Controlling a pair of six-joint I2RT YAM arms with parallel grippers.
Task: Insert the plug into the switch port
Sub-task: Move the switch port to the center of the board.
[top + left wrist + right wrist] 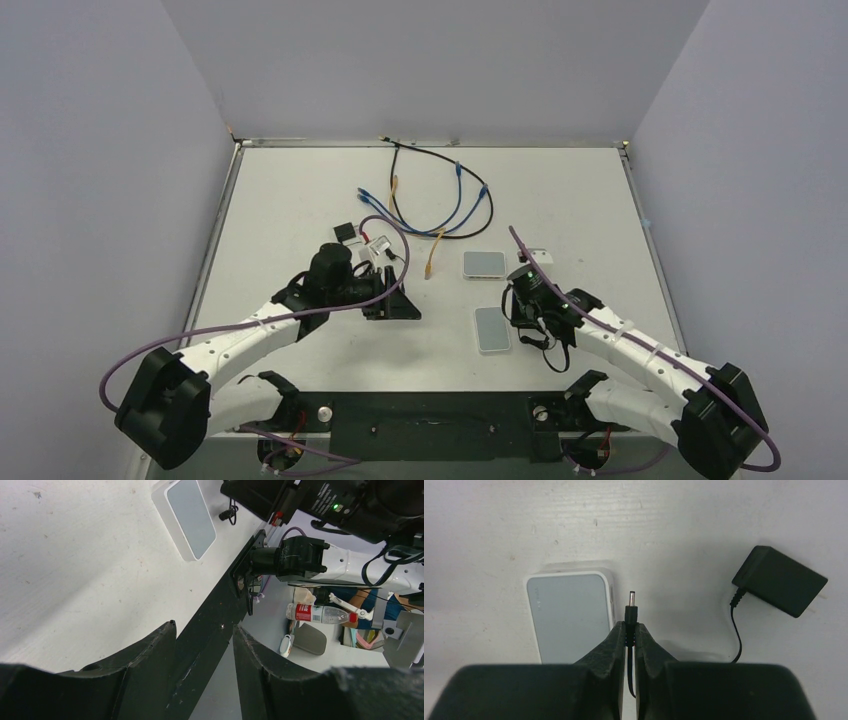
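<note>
My right gripper [630, 626] is shut on a black barrel plug [631, 605], whose metal tip sticks out past the fingertips and whose thin black cable runs back between the fingers. A flat white switch box with a pale grey face [569, 617] lies on the table just left of the plug. The plug tip is close to the box's right narrow edge [611, 597] and apart from it. No socket is clear to see. In the top view the right gripper [522, 300] is to the right of two such boxes [484, 264] [491, 329]. My left gripper [204, 627] [398, 300] is open and empty.
A black power adapter [780, 580] lies right of the plug on its cable. Blue, orange and black cables [440, 200] lie at the back, small parts [355, 238] near the left gripper. The left wrist view shows a box [190, 517] by the table's black front rail [220, 610].
</note>
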